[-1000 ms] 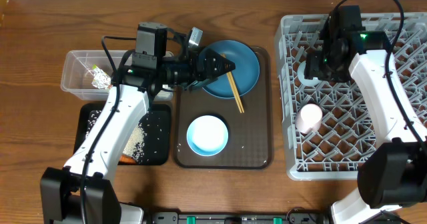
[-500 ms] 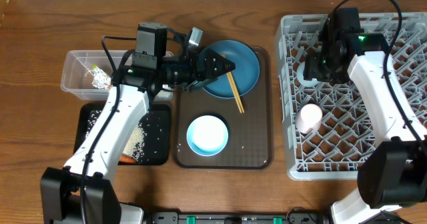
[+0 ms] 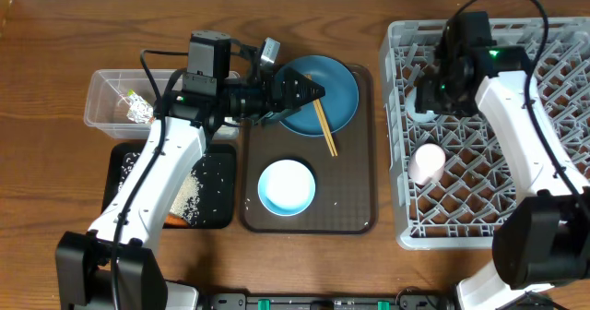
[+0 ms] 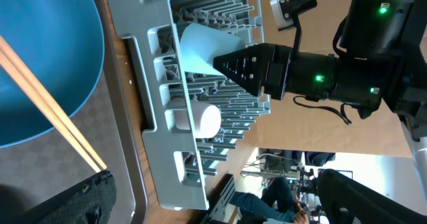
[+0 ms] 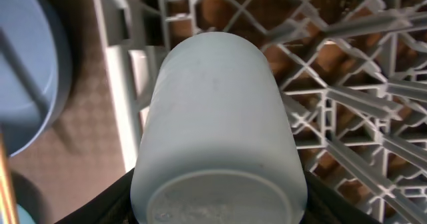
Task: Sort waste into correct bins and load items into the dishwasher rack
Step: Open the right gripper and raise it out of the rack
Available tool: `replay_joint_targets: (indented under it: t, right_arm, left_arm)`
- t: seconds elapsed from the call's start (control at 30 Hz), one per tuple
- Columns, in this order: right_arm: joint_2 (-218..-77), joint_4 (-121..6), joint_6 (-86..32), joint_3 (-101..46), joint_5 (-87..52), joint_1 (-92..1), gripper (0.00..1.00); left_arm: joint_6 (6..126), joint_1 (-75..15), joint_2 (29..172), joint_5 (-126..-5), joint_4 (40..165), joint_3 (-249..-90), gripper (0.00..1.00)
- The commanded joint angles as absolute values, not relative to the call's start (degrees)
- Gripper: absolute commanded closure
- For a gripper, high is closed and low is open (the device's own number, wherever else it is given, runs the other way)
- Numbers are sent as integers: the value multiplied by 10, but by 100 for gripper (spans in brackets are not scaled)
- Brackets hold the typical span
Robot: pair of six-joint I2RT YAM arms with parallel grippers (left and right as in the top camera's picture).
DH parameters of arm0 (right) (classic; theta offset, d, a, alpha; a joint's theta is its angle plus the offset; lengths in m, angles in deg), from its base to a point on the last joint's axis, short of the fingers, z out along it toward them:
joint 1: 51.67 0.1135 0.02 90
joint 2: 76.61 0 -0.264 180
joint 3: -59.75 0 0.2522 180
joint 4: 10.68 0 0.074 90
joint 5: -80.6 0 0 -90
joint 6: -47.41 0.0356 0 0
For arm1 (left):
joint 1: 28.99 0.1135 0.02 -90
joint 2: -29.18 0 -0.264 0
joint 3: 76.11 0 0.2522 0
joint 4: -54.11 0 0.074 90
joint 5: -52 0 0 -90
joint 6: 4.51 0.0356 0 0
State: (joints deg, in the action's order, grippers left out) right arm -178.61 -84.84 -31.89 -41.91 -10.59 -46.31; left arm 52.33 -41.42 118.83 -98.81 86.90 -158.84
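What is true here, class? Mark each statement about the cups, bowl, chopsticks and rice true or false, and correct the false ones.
1. The pink cup lies in the dishwasher rack. True.
2. The pale blue bowl sits in the rack. False: it stands on the brown tray.
3. The right jaws hold the blue cup. True.
4. The chopsticks lie in the clear tub. False: they lie partly on the blue plate.
5. The rice is in the black tray. True.
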Motion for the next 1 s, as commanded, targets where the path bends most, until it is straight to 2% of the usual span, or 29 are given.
replay_joint_targets:
  t: [0.0, 0.2, 0.27, 0.53, 0.73, 0.9, 0.97]
  right_arm:
    - [-1789, -849, -326, -415, -101, -460, 38]
    - [-1789, -849, -326, -415, -101, -460, 35]
    - [-1789, -849, -326, -415, -101, -460, 27]
    - [-1789, -851, -329, -415, -100, -460, 18]
    - [-1787, -860, -341, -432, -101, -461, 17]
    - [-1785, -917, -344, -498, -115, -460, 22]
    - [-1785, -949, -369, -530, -166, -460, 24]
  left_arm:
    - [527, -413, 1190, -983, 867, -1584, 2]
    - [527, -413, 1190, -983, 867, -1584, 2]
    - [527, -413, 1190, -983, 867, -1584, 2]
    - [527, -413, 1190, -983, 867, -1584, 2]
    - [527, -413, 1190, -983, 867, -1584, 2]
    - [527, -413, 1190, -983, 867, -1584, 2]
    - [527, -413, 1190, -983, 867, -1584, 2]
